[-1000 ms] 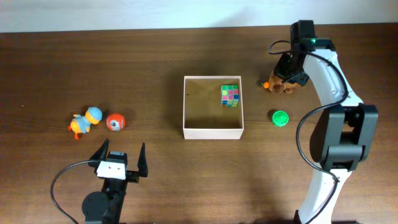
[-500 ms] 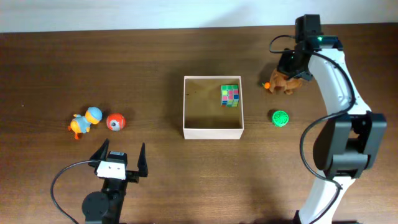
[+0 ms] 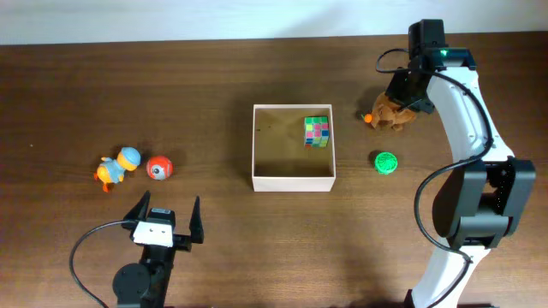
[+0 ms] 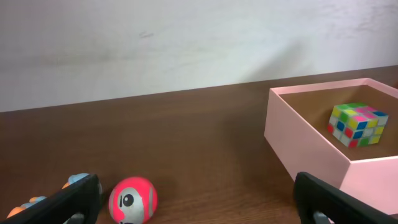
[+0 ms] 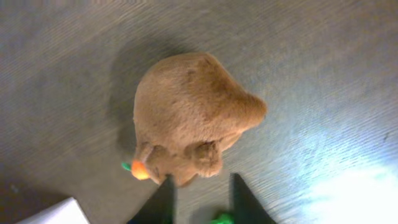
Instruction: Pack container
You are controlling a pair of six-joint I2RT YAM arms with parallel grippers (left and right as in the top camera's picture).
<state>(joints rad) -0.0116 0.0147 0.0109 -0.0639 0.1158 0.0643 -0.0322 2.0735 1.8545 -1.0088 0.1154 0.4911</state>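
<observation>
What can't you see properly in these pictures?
Left wrist view: the duck toy is mostly behind a finger of the left gripper.
Right wrist view: the green ball is a sliver at the bottom edge; the container shows only a corner.
Overhead: the right arm covers part of the brown plush toy; its face is too small.

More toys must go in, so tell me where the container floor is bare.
Inside the container, the tan floor is bare along the left wall and across the near strip by the front wall. Only the far right corner is taken, by the colourful cube.
</observation>
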